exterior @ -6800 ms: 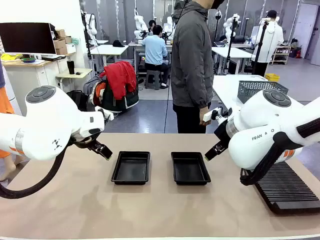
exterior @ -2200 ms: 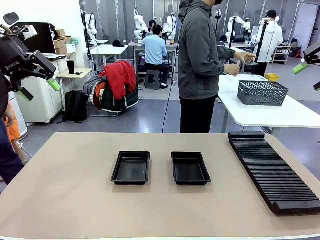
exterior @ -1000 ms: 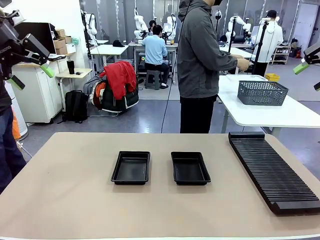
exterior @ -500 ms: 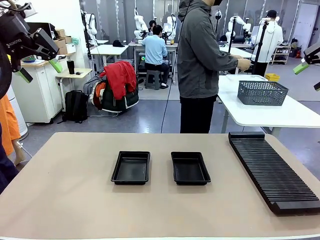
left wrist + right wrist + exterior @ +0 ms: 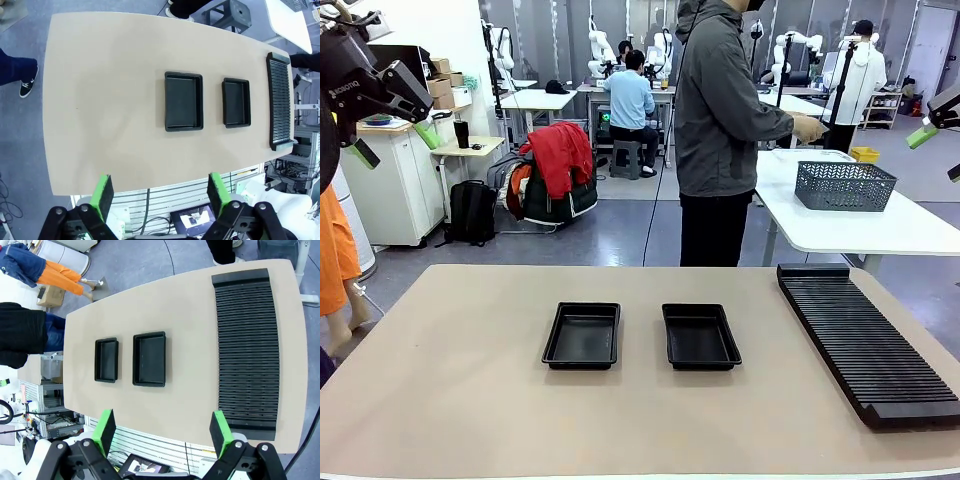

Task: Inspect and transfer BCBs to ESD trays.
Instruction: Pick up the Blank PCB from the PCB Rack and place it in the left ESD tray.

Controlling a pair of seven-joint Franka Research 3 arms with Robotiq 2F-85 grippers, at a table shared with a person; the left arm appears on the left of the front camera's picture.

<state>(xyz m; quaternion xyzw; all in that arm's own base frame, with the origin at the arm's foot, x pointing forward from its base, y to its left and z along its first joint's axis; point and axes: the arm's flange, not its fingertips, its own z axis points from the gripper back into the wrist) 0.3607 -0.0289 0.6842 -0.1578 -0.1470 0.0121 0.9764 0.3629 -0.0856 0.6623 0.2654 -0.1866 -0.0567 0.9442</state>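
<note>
Two empty black ESD trays lie side by side at the table's middle, the left tray (image 5: 582, 335) and the right tray (image 5: 700, 336). From high above, the left wrist view shows both trays (image 5: 184, 101) (image 5: 236, 102), and so does the right wrist view (image 5: 106, 360) (image 5: 149, 359). The BCBs are out of view. My left gripper (image 5: 396, 143) hangs open high at the left edge, far above the table, its green pads (image 5: 103, 192) spread wide. My right gripper (image 5: 940, 153) is open high at the right edge, pads (image 5: 219, 432) wide apart and nothing between them.
A long black ribbed rack (image 5: 865, 340) lies along the table's right side. A person in a grey jacket (image 5: 720, 110) stands at the far edge, turned toward a white side table with a grey mesh basket (image 5: 845, 185). Someone in orange trousers (image 5: 335, 255) passes at the left.
Both arms have risen from low over the table to high at the edges. In the last second the left gripper shifted slightly left. The trays have not moved.
</note>
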